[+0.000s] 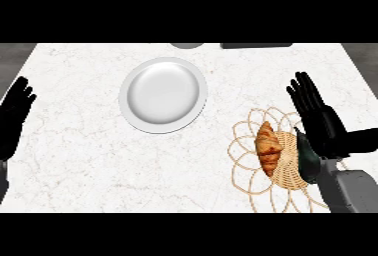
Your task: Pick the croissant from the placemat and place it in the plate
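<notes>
Right hand [322,125]: open, fingers straight and pointing up the counter, thumb out to the right, holding nothing. It sits over the right edge of the round woven wicker placemat with looped border [247,184], just beside the golden-brown croissant [268,148]; narrow gap visible, no contact. Croissant lies lengthwise on the placemat's solid centre, at the counter's lower right. White round ceramic plate [126,97] is up and to the left, well apart from the placemat, nothing on it. Between croissant and plate: only bare white marble counter [81,160], plus the placemat's left loops. Left hand [15,117]: open, fingers up, resting at the left edge, well away from plate and mat. Two items cut off at the counter's far edge: a grey rounded shape [186,45] and a dark flat rectangular one [255,45]; can't tell what they are. Both sit beyond the plate, off the line from croissant to plate.
</notes>
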Controlling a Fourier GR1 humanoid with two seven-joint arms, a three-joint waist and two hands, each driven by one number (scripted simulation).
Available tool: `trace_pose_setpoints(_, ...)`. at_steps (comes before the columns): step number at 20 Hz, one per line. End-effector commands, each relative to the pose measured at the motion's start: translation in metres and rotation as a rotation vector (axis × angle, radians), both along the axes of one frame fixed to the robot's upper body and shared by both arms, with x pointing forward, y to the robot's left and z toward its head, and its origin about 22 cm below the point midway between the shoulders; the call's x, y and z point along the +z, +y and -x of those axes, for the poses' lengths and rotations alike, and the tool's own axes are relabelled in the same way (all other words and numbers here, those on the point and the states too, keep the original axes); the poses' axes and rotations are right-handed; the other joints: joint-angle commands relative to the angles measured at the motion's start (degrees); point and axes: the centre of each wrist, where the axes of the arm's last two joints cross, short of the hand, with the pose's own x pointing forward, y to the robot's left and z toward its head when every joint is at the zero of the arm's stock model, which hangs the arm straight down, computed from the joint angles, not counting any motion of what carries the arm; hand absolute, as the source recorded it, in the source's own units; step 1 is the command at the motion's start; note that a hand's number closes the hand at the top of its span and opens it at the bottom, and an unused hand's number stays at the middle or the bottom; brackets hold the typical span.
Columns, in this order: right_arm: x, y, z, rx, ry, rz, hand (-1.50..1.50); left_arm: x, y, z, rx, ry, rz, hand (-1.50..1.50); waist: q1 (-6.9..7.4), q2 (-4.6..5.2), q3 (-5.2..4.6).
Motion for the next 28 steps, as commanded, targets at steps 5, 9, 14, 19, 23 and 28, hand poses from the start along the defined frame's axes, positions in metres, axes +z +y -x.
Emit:
trace_pose_setpoints(5,0.038,0.046,-0.011,0.241,0.143,0.294,1.50,-0.050,-0.066,0.016,-0.018,0.142,0.082,0.00,2.28,1.04,-1.03)
trace_pose_setpoints(9,0.100,-0.013,-0.021,0.163,-0.128,1.105,1.50,-0.058,-0.062,0.019,-0.054,0.211,0.105,0.00,2.50,0.00,-2.91)
trace_pose_setpoints(14,0.003,-0.017,0.013,-0.087,-0.012,0.735,1.50,-0.070,-0.108,0.031,-0.038,0.235,0.154,0.00,0.82,1.27,-0.62)
trace_pose_setpoints(19,-0.001,-0.034,0.029,0.243,-0.062,0.576,-1.50,-0.070,-0.114,0.041,-0.042,0.250,0.138,0.00,1.62,1.29,-0.83)
trace_pose_setpoints(23,0.005,-0.014,0.024,0.356,-0.042,0.942,-1.50,-0.075,-0.123,0.036,-0.052,0.250,0.145,0.00,1.74,1.29,-0.94)
trace_pose_setpoints(28,0.056,-0.011,0.003,0.283,-0.032,1.257,-1.50,-0.064,-0.127,0.043,-0.058,0.241,0.148,0.00,2.52,1.02,-0.98)
